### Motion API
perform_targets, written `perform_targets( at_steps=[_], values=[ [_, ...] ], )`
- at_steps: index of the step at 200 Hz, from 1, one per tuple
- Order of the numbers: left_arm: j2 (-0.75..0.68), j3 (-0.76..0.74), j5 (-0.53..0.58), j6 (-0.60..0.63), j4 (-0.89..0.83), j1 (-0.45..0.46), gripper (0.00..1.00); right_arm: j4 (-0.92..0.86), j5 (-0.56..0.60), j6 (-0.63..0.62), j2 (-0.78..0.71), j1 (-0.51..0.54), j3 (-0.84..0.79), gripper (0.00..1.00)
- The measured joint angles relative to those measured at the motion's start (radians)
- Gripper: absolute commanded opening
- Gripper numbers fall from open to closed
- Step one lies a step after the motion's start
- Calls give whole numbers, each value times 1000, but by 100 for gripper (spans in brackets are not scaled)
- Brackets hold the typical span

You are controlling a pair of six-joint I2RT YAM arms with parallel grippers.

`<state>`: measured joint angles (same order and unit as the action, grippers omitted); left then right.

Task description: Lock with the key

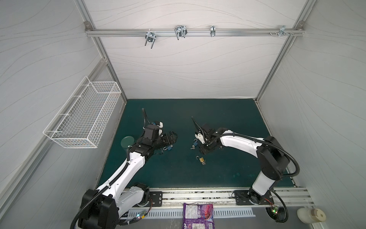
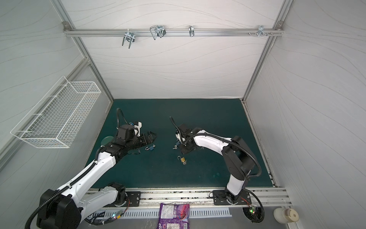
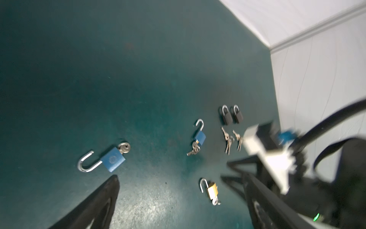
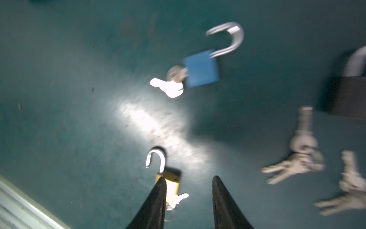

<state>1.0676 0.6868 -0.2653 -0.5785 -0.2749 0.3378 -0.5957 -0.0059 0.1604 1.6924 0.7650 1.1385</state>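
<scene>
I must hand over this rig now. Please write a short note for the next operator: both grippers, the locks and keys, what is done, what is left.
Left gripper: open, empty, near the large blue padlock.
Right gripper: open, empty, close to the brass padlock.
On the mat: those two and the small blue padlock lie with shackles open and keys apparently inserted. Two black padlocks look shut, with loose key bunches beside them.
Done: nothing gripped yet.
Left: lock the three open padlocks.
</scene>
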Motion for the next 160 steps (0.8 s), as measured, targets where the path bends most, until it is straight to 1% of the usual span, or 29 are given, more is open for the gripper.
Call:
perform_targets(
  at_steps=[20,46,60,96,122,160],
  values=[
    [54,18,9,9,-6,72,97,24,42,-4,-9,-76,1,38],
    [106,37,11,10,5,123,96,24,69,-19,-2,-135,1,37],
    [119,37,11,10,13,129,96,23,69,-27,13,-158,2,36],
    [136,38,9,10,22,130,95,15,55,-48,75,-195,15,31],
    [136,38,6,10,24,130,94,10,40,-60,107,-202,35,26],
    [136,38,4,9,33,130,94,7,11,-68,137,-203,58,25]
  ],
)
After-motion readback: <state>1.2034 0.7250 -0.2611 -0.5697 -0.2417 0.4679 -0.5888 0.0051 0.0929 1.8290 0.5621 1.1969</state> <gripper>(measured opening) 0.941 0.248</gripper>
